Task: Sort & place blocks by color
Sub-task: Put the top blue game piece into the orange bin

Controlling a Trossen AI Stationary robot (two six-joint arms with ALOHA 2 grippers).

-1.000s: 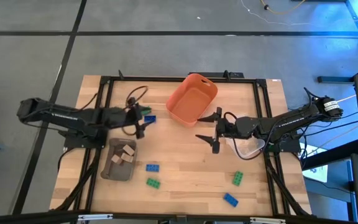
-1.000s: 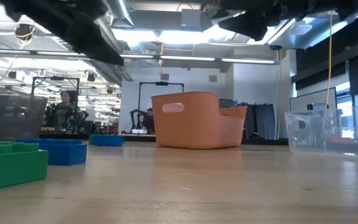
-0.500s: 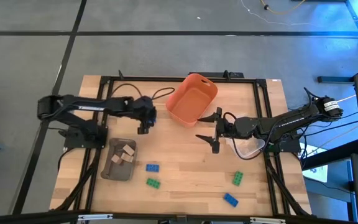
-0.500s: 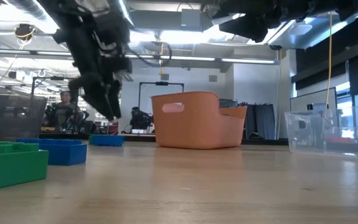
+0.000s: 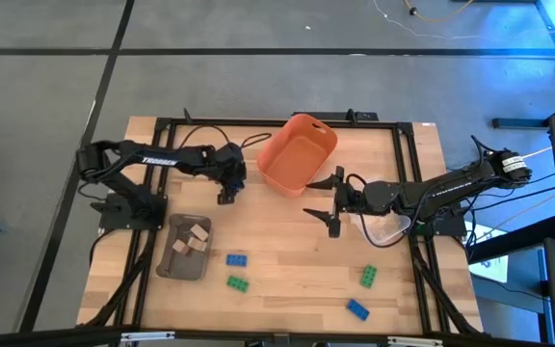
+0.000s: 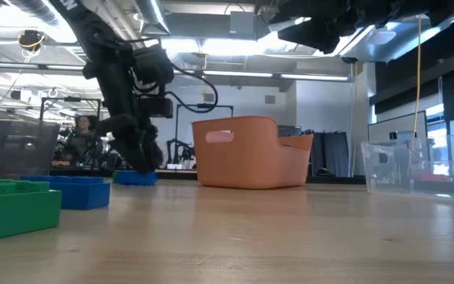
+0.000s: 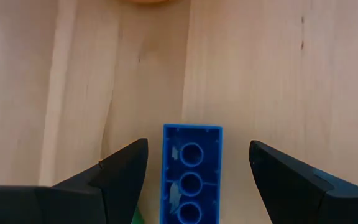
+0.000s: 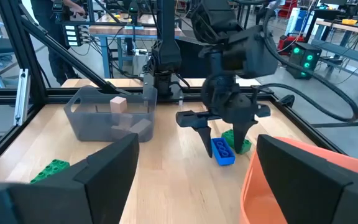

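Pale wooden worktop (image 5: 287,246) inside a black frame, grey floor around it, a workshop with ceiling lights and other benches behind in the low view. White lettering along the left arm's forearm in the high view, reading TROSSEN.

Left claw (image 5: 225,196) low over the worktop just beside the orange bin (image 5: 298,152), arm stretched across from the left edge and wrist bent down. Fingers apart, straddling a blue block (image 7: 191,180) without touching it, tips (image 8: 204,138) close to the wood. Block lying on the worktop upside down, hollow tubes showing; long axis running along the claw's reach, between the two fingers. Green block (image 8: 238,140) just behind the blue one, seen from the right wrist.

Right claw (image 5: 328,203) held above the worktop on the bin's other side, arm reaching in from the right edge, fingers spread wide, nothing between them. Clear bin (image 5: 386,229) beneath that forearm.

Grey tray (image 5: 183,249) at the front left with tan blocks (image 5: 197,235) inside. Just beside it a blue block (image 5: 236,259) and a green block (image 5: 237,282), both long axes roughly parallel to the front edge. Farther right, well apart from those, a green block (image 5: 367,277) and a blue block (image 5: 356,308), each lying at a slant.
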